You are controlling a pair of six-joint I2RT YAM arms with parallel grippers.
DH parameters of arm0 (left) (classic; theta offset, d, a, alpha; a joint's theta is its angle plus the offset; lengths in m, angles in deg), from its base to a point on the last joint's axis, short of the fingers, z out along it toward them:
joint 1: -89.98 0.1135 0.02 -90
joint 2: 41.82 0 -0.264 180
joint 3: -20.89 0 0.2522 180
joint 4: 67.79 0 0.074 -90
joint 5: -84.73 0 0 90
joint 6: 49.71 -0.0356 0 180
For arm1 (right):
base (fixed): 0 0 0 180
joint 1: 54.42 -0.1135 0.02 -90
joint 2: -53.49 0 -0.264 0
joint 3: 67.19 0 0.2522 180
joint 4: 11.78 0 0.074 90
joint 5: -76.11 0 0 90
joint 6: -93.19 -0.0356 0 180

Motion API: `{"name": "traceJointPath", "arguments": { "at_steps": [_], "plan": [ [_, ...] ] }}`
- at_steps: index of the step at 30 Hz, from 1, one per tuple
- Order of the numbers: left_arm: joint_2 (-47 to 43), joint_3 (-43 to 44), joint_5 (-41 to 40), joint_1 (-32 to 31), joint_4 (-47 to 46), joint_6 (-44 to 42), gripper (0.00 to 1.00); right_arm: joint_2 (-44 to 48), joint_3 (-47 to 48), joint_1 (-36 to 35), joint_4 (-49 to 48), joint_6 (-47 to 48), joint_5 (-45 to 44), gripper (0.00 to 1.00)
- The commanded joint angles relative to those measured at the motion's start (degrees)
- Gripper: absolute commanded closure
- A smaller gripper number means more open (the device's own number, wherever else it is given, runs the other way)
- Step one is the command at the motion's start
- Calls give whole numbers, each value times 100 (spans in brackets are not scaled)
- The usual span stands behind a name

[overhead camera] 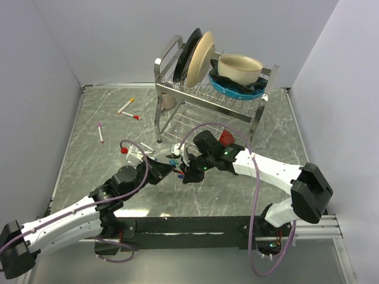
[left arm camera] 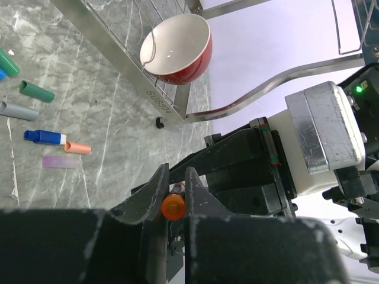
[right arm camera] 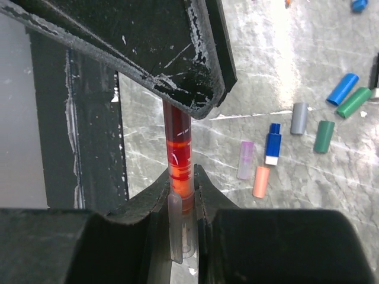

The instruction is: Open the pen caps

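We are working at the middle of the marble-patterned table [overhead camera: 249, 195], just in front of the dish rack [overhead camera: 177, 89], where our two arms are meeting tip to tip. Our left gripper [left arm camera: 173, 189] is pressing its fingers together on the pen's body [left arm camera: 172, 207], whose round orange end is showing between them in the left wrist view. Our right gripper [right arm camera: 182, 189] is pinching the pen [right arm camera: 175, 236], with the pale, clear cap sitting between its fingers and the orange part running straight up into the left gripper's fingers. Beside the grippers, loose caps are lying flat on the table: a blue cap [right arm camera: 343, 89], a green cap [right arm camera: 354, 102], a grey cap [right arm camera: 299, 118], a dark green cap [right arm camera: 324, 135], a lilac cap [right arm camera: 245, 159] and a salmon cap [right arm camera: 260, 181], with a blue-and-white piece [right arm camera: 272, 144] between them. Far to the left, three capped pens are lying apart from one another: a yellow-capped pen [overhead camera: 125, 106], a red-capped pen [overhead camera: 131, 115] and a pink-capped pen [overhead camera: 100, 132]. A red bowl [left arm camera: 177, 47] is sitting under the rack.
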Motion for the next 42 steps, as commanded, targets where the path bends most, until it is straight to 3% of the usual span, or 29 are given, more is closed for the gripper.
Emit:
{"name": "traceJointPath", "arguments": {
  "at_steps": [1, 4, 8, 17, 31, 42],
  "plan": [
    [-441, 238, -484, -22, 192, -106, 99, -84, 341, 32, 34, 88, 351, 87],
    [-722, 203, -633, -22, 455, -97, 99, -102, 402, 50, 158, 202, 492, 86],
    [-899, 211, -931, -22, 789, -44, 99, -128, 429, 50, 219, 237, 414, 100],
    [-1180, 1063, -2628, 206, 2960, -351, 99, -339, 490, 58, 378, 343, 290, 100],
    [-1322, 598, -1425, 1831, 2952, -458, 99, -716, 648, 23, 711, 527, 9, 100],
    [-1505, -350, -977, 1920, 3673, 1054, 99, -1754, 1009, -407, 1160, 589, -1018, 92]
  ]
}}
